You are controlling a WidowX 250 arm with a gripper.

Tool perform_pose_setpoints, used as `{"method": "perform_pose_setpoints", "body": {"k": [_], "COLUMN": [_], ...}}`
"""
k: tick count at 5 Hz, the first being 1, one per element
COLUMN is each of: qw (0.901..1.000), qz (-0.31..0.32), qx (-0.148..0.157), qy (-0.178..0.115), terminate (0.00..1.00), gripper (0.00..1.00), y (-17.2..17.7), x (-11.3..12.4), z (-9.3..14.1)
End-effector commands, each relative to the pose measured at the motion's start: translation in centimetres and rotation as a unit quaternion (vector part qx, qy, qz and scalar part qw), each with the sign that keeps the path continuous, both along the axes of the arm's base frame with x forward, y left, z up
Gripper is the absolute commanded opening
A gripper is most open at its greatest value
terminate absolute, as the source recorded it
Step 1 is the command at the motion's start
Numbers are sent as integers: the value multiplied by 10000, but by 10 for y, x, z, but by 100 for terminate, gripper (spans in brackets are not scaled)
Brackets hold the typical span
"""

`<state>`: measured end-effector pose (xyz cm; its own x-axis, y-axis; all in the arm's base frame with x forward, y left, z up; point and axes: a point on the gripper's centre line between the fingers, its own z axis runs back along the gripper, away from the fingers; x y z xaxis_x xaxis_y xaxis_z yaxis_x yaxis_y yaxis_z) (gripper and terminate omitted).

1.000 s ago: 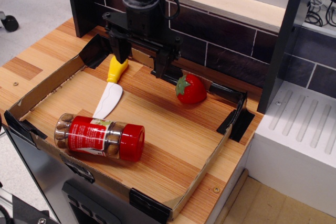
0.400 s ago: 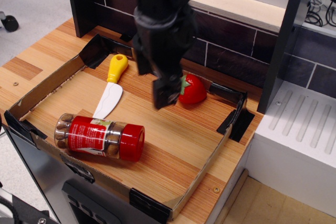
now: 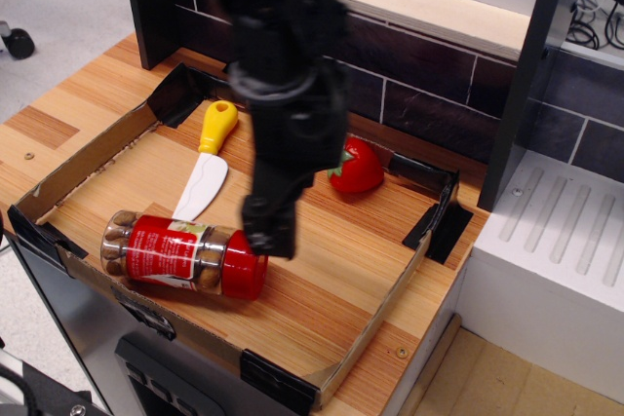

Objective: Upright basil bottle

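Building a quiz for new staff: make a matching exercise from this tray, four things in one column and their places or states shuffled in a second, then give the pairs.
Things:
1. basil bottle
2. strawberry
3. knife
4. hand

Places or states:
A. near the tray's back wall, right of the arm
B. on its side at the tray's front edge
C. over the red cap
D. yellow handle pointing to the back-left corner

Pairs: 1-B, 2-A, 3-D, 4-C
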<state>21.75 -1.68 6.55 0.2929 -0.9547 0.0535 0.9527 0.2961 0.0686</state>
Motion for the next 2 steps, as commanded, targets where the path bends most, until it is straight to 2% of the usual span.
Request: {"method": "perform_pose_setpoints", "body": {"k": [1, 2], "qw": [9983, 9989], "qz": [-551, -349], "qx": [83, 161], "qy": [-143, -261], "terminate": [0, 0], "gripper": [100, 100], "y": [19, 19], "x": [-7, -9], "z": [-3, -10]}}
